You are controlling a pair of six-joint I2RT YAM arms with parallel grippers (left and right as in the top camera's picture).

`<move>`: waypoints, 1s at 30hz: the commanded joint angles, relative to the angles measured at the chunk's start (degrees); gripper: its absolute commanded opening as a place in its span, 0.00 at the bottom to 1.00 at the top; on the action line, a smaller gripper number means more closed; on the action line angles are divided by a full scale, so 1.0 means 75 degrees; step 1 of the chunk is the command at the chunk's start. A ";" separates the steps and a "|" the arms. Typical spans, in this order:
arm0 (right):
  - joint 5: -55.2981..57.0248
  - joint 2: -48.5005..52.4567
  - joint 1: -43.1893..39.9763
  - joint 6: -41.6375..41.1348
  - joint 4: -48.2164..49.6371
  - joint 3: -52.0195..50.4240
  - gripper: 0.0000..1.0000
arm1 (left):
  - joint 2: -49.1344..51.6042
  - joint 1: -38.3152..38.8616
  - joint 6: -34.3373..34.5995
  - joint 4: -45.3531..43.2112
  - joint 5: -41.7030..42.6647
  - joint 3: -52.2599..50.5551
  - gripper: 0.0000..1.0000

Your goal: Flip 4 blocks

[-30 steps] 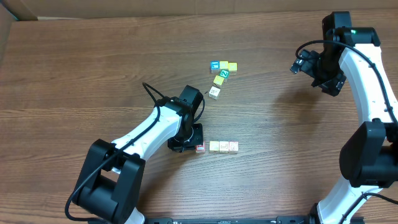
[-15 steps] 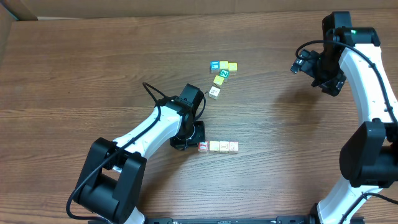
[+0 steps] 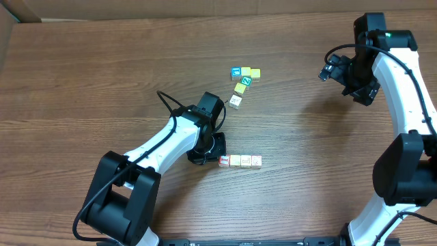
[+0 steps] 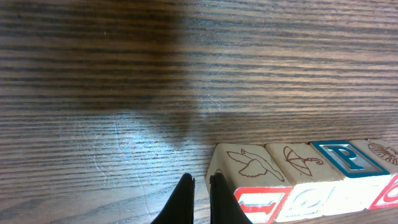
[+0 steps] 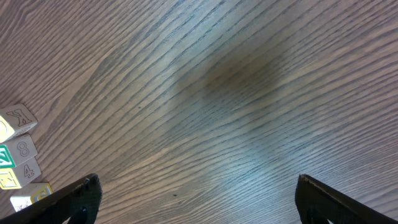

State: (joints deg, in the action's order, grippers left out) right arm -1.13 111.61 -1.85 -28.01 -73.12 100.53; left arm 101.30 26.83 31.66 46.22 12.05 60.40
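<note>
Four blocks lie in a tight row near the table's front: a red-printed one (image 3: 223, 161), a cream one (image 3: 235, 160), a yellowish one (image 3: 245, 160) and another red-printed one (image 3: 256, 160). My left gripper (image 3: 212, 153) sits low at the row's left end. In the left wrist view it (image 4: 201, 186) is shut with nothing between its fingers, right beside the end block (image 4: 245, 167), which bears a goose drawing. The neighbouring block (image 4: 295, 160) shows an umbrella. My right gripper (image 3: 348, 78) hangs open over bare wood at the far right, and in its own view (image 5: 198, 186) it is empty.
A loose cluster lies further back: a blue-printed cube (image 3: 235, 71), two yellow cubes (image 3: 250, 72), a green-printed cube (image 3: 246, 80), a yellowish cube (image 3: 240, 89) and a pale cube (image 3: 235, 101). Some of them show at the left edge (image 5: 15, 119) of the right wrist view.
The left gripper has shifted slightly to the right along with the row's left-end block, whose red top now shows in full. The right arm has not moved.
</note>
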 commanded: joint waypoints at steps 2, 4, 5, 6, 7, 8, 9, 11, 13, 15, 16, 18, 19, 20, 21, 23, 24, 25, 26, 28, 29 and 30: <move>-0.0003 -0.0172 -0.0006 0.0055 0.0003 0.0023 1.00 | 0.0082 0.0012 0.0154 -0.0044 0.0137 -0.0041 0.04; -0.0003 -0.0172 -0.0009 0.0055 0.0003 0.0023 1.00 | 0.0082 0.0012 0.0157 -0.0070 0.0143 -0.0041 0.04; -0.0003 -0.0172 -0.0006 0.0055 0.0003 0.0023 1.00 | 0.0082 0.0015 0.0157 -0.0093 0.0143 -0.0041 0.04; -0.0003 -0.0172 -0.0006 0.0055 0.0003 0.0023 1.00 | 0.0082 0.0015 0.0160 -0.0114 0.0149 -0.0041 0.05; -0.0003 -0.0172 -0.0006 0.0055 0.0003 0.0023 1.00 | 0.0082 0.0015 0.0163 -0.0114 0.0152 -0.0041 0.05; -0.0003 -0.0172 -0.0006 0.0055 0.0003 0.0023 1.00 | 0.0082 0.0012 0.0163 -0.0105 0.0152 -0.0041 0.05; -0.0003 -0.0172 -0.0009 0.0055 0.0006 0.0023 1.00 | 0.0082 0.0012 0.0160 -0.0047 0.0149 -0.0041 0.05; 0.0015 -0.0172 -0.0009 0.0055 0.0391 0.0023 1.00 | 0.0082 0.0012 0.0152 0.0087 0.0131 -0.0041 0.05; 0.0015 -0.0172 -0.0009 0.0055 0.0828 0.0023 1.00 | 0.0082 0.0012 0.0146 0.0213 0.0085 -0.0041 0.06; -0.0216 -0.0172 -0.0009 0.0052 0.0906 0.0026 1.00 | 0.0082 0.0012 0.0096 0.0254 -0.0032 -0.0041 0.07; -0.0621 -0.0175 -0.0009 0.0055 0.0819 0.0026 1.00 | 0.0082 0.0012 0.0079 0.0254 -0.0087 -0.0041 0.07; -0.1172 -0.0175 -0.0009 0.0064 0.0653 0.0026 1.00 | 0.0082 0.0012 0.0032 0.0239 -0.0085 -0.0041 0.08; -0.1408 -0.0178 -0.0009 0.0087 0.0624 0.0032 1.00 | 0.0082 0.0012 0.0032 0.0242 -0.0085 -0.0041 0.08; -0.1772 -0.0198 -0.0009 0.0385 0.0533 0.0047 1.00 | 0.0082 0.0012 0.0029 0.0242 -0.0082 -0.0041 0.08; -0.2203 -0.0195 -0.0006 0.0857 0.0402 0.0050 0.77 | 0.0082 0.0012 0.0026 0.0245 -0.0082 -0.0041 0.08; -0.2859 -0.0195 -0.0003 0.1425 -0.0070 0.0047 0.04 | 0.0082 0.0012 0.0006 0.0245 -0.0082 -0.0041 0.08; -0.2920 -0.0195 0.0023 0.1428 -0.0423 0.0041 0.04 | 0.0082 0.0012 0.0000 0.0239 -0.0085 -0.0041 0.08; -0.2920 -0.0195 0.0061 0.1510 -0.0761 0.0020 0.04 | 0.0082 0.0012 0.0000 0.0233 -0.0085 -0.0041 0.08; -0.2920 -0.0195 0.0099 0.1702 -0.1014 -0.0006 0.04 | 0.0082 0.0012 0.0000 0.0227 -0.0085 -0.0041 0.08; -0.2920 -0.0195 0.0219 0.2119 -0.1495 -0.0117 0.04 | 0.0082 0.0012 -0.0055 0.0178 -0.0087 -0.0041 0.07; -0.2917 -0.0195 0.0306 0.2209 -0.1684 -0.0221 0.04 | 0.0082 0.0012 -0.0052 0.0157 -0.0090 -0.0041 0.06; -0.2920 -0.0195 0.0376 0.2241 -0.1801 -0.0323 0.04 | 0.0082 0.0009 -0.0052 0.0134 -0.0087 -0.0041 0.05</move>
State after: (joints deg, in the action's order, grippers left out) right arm -20.23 111.59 -0.89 -16.40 -85.06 99.98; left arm 101.30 26.83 31.57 47.62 11.79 60.34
